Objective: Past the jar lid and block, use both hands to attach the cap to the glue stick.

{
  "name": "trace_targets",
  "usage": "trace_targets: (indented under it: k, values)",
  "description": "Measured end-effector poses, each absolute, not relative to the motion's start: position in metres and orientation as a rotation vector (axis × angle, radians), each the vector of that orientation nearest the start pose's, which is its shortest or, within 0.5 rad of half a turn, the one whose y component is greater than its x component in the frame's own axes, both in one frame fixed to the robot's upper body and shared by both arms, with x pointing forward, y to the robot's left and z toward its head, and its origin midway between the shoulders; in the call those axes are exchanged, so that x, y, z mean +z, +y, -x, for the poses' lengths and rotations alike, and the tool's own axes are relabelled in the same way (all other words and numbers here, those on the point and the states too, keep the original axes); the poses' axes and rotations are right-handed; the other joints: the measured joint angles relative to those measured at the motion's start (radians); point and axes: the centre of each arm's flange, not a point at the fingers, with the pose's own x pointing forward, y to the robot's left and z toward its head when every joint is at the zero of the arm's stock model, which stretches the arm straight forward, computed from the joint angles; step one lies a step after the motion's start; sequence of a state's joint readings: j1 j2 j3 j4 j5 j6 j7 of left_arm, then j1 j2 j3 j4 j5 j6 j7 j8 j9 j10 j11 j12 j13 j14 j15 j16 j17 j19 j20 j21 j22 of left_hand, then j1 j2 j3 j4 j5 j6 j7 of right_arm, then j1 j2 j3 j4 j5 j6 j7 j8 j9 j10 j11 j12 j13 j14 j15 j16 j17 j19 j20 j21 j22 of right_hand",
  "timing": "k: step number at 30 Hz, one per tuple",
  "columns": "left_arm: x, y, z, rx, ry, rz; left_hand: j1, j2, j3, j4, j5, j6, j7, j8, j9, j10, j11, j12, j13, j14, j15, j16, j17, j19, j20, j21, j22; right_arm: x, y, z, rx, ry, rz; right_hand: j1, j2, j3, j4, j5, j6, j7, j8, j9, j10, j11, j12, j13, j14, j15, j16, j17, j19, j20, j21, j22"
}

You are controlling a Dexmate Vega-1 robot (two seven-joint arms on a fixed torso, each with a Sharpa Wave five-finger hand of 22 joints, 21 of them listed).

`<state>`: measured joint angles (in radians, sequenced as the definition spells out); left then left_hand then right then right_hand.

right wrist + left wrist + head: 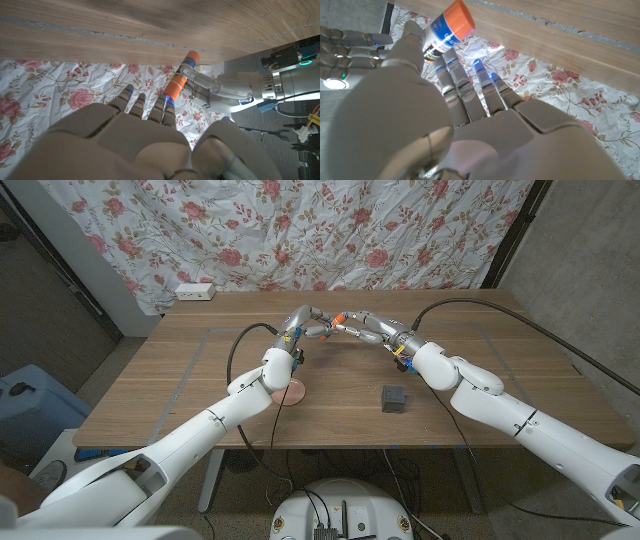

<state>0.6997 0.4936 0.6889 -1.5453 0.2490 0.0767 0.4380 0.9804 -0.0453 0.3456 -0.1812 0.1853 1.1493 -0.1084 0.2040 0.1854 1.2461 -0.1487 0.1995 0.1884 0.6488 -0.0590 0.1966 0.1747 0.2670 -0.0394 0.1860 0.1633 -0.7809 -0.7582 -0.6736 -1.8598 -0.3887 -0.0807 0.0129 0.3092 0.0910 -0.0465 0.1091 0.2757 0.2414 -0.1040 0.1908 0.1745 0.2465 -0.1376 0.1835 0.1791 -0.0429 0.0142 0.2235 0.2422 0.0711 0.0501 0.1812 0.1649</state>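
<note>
Floral cloth (300,230) hangs beyond both hands. Left hand (305,325) grasps the glue stick (445,30). Right hand (365,328) pinches its orange cap (176,86).

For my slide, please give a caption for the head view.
Both hands, left hand and right hand, meet over the table at the glue stick.

Left hand (303,326) and right hand (367,326) raised, fingers meeting.

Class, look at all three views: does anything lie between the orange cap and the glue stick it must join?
Nothing visible does. The left hand holds the white-and-blue glue stick, and the orange cap at the right hand already meets its end above the wooden table.
</note>
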Motion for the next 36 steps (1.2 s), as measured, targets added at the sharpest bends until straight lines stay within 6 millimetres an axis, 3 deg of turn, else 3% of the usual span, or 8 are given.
trace_targets:
  k: [15, 36]
  values:
    - [0.025, 0.141, -0.625, 0.062, -0.815, -0.831, 0.000, 0.000, -0.005, 0.005, -0.004, 0.005, 0.005, 0.000, 0.000, 0.008, 0.008, 0.000, 0.000, 0.000, 0.000, 0.000, -0.003, 0.000, 0.000, 0.000, 0.000, 0.006, -0.146, -0.570, 0.262, -0.768, 1.203, 0.000, 0.000, 0.000, 0.000, 0.000, 0.005, -0.005, 0.000, 0.000, 0.000, 0.000, 0.006, 0.001, 0.000, 0.000, 0.000, -0.001, 0.004, -0.004, 0.004, 0.000]
    - [0.021, 0.149, -0.623, 0.042, -0.802, -0.843, 0.000, 0.000, -0.014, 0.014, -0.008, 0.005, 0.005, 0.000, -0.002, -0.002, -0.002, 0.000, 0.000, 0.000, 0.000, 0.000, -0.002, 0.000, 0.000, 0.000, 0.000, 0.009, -0.160, -0.570, 0.202, -0.773, 1.129, 0.000, 0.000, 0.003, -0.003, 0.000, 0.008, -0.008, 0.005, 0.002, 0.011, 0.011, 0.009, 0.002, 0.015, -0.007, 0.000, -0.007, 0.025, 0.003, 0.008, 0.000]
